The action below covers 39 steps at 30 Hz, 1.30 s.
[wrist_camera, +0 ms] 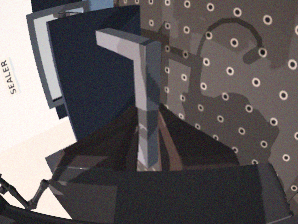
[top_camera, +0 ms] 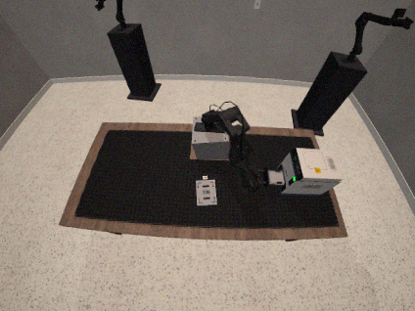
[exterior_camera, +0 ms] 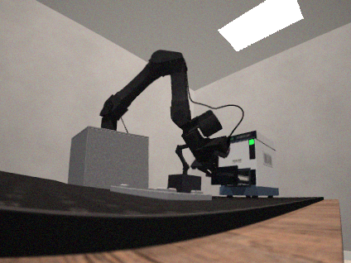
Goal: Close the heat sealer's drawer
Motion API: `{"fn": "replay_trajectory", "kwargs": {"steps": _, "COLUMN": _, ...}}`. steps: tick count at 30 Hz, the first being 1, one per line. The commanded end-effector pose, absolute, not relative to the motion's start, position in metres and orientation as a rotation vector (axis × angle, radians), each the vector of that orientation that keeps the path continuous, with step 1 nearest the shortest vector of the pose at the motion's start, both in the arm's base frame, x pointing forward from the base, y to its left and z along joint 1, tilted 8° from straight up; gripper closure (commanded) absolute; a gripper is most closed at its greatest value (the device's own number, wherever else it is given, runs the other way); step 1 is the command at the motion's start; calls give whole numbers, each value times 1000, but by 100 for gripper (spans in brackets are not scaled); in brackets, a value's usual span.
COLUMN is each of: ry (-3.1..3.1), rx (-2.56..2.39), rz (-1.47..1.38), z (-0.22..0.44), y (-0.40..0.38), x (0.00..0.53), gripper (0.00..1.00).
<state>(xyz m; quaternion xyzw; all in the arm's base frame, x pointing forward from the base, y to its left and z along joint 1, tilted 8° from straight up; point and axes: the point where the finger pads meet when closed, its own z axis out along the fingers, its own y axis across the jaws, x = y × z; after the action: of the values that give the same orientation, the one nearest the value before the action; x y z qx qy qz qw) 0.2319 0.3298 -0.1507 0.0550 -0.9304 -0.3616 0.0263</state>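
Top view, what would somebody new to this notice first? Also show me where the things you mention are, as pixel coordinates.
Probably the white heat sealer (top_camera: 318, 165) (exterior_camera: 265, 163) at the mat's right end, its green light (top_camera: 294, 179) (exterior_camera: 251, 141) glowing on the front. Next, the black arm (top_camera: 238, 147) (exterior_camera: 180, 88) reaching from its grey block (top_camera: 211, 151) (exterior_camera: 117, 159) toward the sealer's pulled-out drawer (top_camera: 274, 177). Then the pale flat plate (top_camera: 206, 193) (exterior_camera: 157, 193) lying alone mid-mat.

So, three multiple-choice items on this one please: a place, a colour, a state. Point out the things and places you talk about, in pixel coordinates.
1. In the top view, where is the heat sealer (top_camera: 320, 168) (exterior_camera: 265, 161) (wrist_camera: 20, 55)?
A) left end of the mat
B) right end
C) middle

2. What colour is its light (top_camera: 294, 179) (exterior_camera: 252, 141)?
A) amber
B) blue
C) green

3. How is the drawer (top_camera: 275, 178) (exterior_camera: 245, 176) (wrist_camera: 95, 75)?
A) partly out
B) fully in
C) lying on the floor

1 B: it stands near the mat's right edge.
2 C: a green patch glows on its front.
3 A: the drawer juts from the sealer's front.
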Motion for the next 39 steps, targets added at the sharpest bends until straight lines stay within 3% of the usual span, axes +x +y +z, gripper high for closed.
{"fn": "replay_trajectory", "kwargs": {"steps": 1, "ry": -2911, "rx": 207, "rz": -1164, "z": -136, "y": 344, "x": 248, "gripper": 100}}
{"fn": "replay_trajectory", "kwargs": {"steps": 39, "ry": -2895, "rx": 180, "rz": -1122, "z": -156, "y": 387, "x": 233, "gripper": 100}}
